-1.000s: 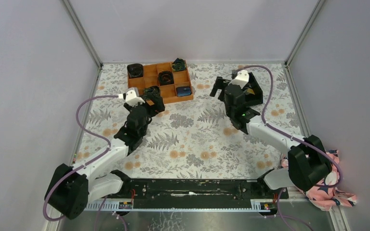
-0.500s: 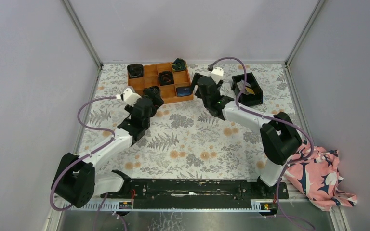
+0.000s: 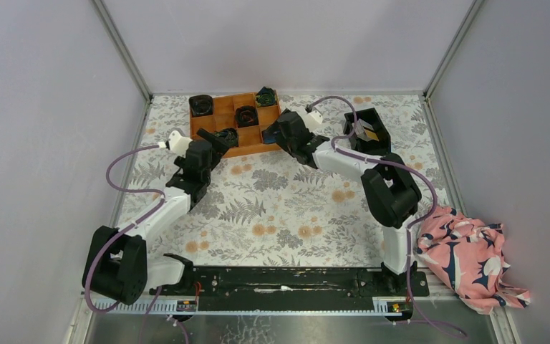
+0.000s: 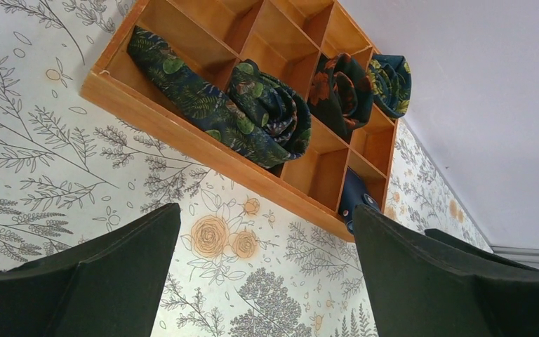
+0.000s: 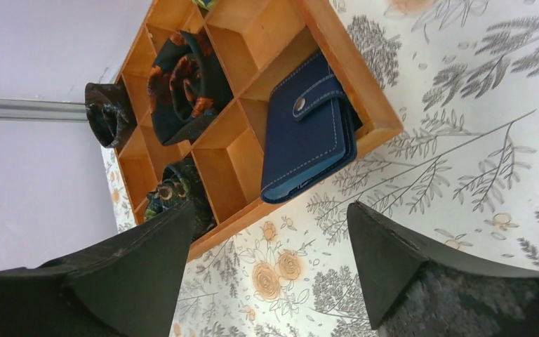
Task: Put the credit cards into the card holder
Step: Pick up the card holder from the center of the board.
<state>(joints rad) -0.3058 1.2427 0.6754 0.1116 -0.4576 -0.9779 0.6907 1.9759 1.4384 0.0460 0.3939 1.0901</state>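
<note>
I've swung the right end effector [image 5: 264, 214], wide and empty, from the black bin [image 3: 376, 148] to the wallet [image 5: 309, 133] in the tray [image 5: 357, 67]. The left end effector [image 4: 267, 217] is wide too. I'm probably fetching the wallet first.

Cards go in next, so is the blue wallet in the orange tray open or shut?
Shut. The card holder sits folded in a corner compartment of the orange tray, snap tab fastened over its cover.

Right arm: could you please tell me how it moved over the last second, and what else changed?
The right gripper swung left from the black bin to the orange tray, open above the card holder. The left gripper edged left, open. Card holder and credit cards stayed put.
</note>
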